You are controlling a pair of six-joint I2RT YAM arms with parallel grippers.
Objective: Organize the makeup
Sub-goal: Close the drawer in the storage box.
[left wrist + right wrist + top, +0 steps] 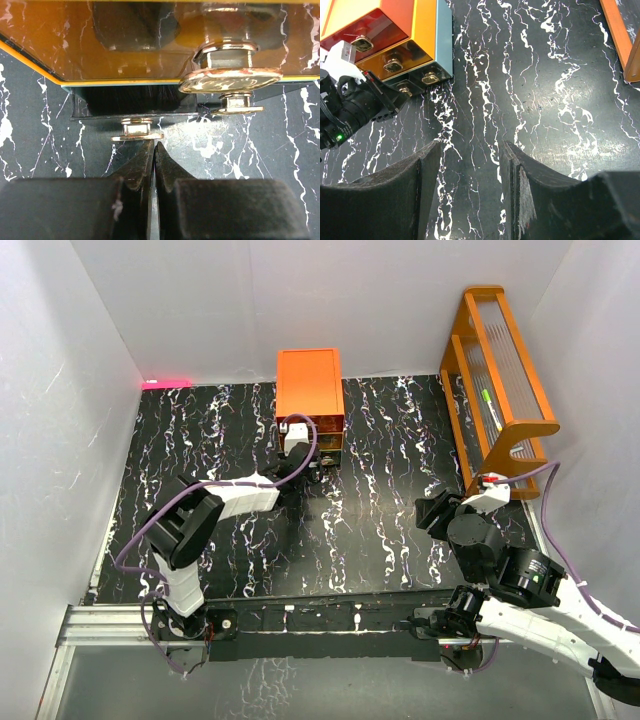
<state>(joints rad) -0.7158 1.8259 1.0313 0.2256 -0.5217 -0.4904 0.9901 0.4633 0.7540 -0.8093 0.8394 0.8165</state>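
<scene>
At the far left corner of the table (390,440) you have a pink strip (166,383) lying against the wall; you cannot tell what it is. Your left arm reaches across to the orange drawer chest (309,385), which stands at the far centre. The left gripper (154,150) is clenched, its fingers pressed flat together with nothing between them. Its tips sit just below the small gold knob (137,131) of the lowest, dark drawer (85,107), and you cannot tell whether they touch that knob. Through that drawer's smoky front you can see a dark bristly mass (130,97). It may be a brush head, but the view is too close to be sure. Above it is the amber drawer (75,40) with its larger round gold knob (230,80).

Right of centre, your right gripper (470,150) hangs over bare table, released, its jaws apart and empty. At the far right the orange wooden rack (500,390) stands along the wall. A slim pale stick (492,410) with a green tip lies in its upper tray; it looks like one of the makeup pieces.
</scene>
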